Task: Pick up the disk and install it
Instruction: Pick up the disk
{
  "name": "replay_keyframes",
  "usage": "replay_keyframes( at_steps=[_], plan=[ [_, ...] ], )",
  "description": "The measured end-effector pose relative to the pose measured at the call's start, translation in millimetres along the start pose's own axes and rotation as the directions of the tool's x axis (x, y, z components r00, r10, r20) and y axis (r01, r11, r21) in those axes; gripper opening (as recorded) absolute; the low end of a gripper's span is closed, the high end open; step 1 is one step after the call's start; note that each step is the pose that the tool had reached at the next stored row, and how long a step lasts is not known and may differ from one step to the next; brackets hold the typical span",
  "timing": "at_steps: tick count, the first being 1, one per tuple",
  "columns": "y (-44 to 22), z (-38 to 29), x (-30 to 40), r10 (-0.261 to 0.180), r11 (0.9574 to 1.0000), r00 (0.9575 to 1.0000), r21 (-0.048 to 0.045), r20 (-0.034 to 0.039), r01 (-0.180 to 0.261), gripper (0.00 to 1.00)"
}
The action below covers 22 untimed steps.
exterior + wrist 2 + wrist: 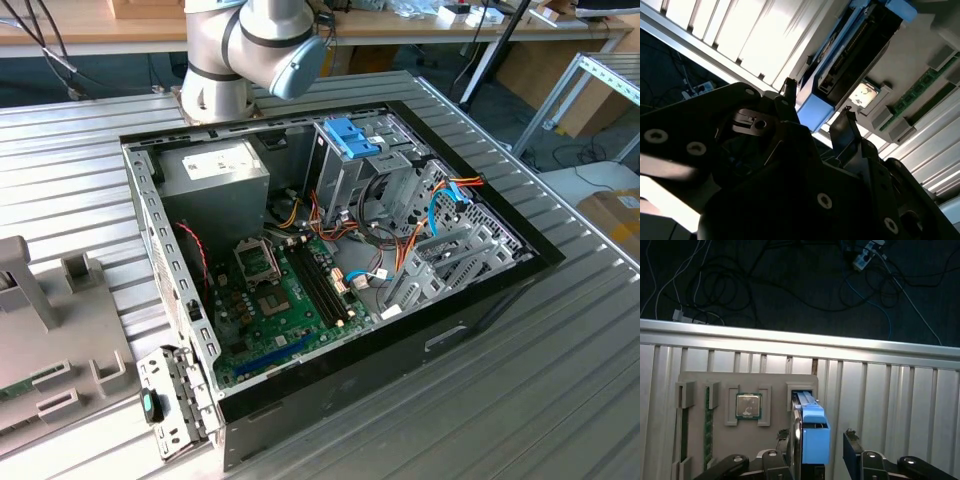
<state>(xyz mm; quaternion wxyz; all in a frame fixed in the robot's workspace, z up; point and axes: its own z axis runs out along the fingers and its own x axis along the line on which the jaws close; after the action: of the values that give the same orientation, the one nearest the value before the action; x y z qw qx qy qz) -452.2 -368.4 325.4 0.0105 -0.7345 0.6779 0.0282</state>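
Plainly, the disk (810,412) is seen standing on edge in a slot of the grey fixture tray (770,382), with its light-blue rail frame turned toward the camera in the first wrist view. The gripper (817,435) is placed around it with the jaws apart. One finger (784,436) is set close beside the grey metal side, though contact cannot be judged. The other finger (852,442) is separated from the blue rail by a visible gap, so nothing is clamped. In the second wrist view the same arrangement is shown from close behind the gripper (818,97). There the blue end of the disk (852,50) is framed between the two dark fingertips.

On the tray, a square processor chip (748,405) is seated in a recess just beside the disk's slot. A green memory stick (707,425) is laid in a long slot farther along. The tray is carried by a ribbed metal table (890,400), and past the table's edge loose cables (765,280) are spread over a dark floor.

In the exterior view an open computer case (150,230) is laid on its side on the table (520,400), close beside the tray (60,340) at the exterior view's left. Inside the case a green motherboard (280,300) is exposed. A big grey box with a white label (215,170) is mounted near the back wall, and a tall metal cage is topped by a blue plastic clip (350,138). The robot arm (250,50) is mounted behind the case.
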Motion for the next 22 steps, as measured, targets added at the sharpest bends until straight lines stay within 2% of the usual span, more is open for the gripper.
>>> replay_keyframes(
  at_steps=[5,9,22],
  plan=[
    [-0.1,8.6,1.7,0.000,1.0000,1.0000,-0.0001,-0.0001,0.000,0.54],
    [2.7,11.5,1.7,0.000,1.0000,1.0000,0.0002,-0.0002,0.000,0.54],
    [2.8,15.0,1.8,0.000,1.0000,1.0000,0.0005,-0.0001,0.000,0.54]
  ],
)
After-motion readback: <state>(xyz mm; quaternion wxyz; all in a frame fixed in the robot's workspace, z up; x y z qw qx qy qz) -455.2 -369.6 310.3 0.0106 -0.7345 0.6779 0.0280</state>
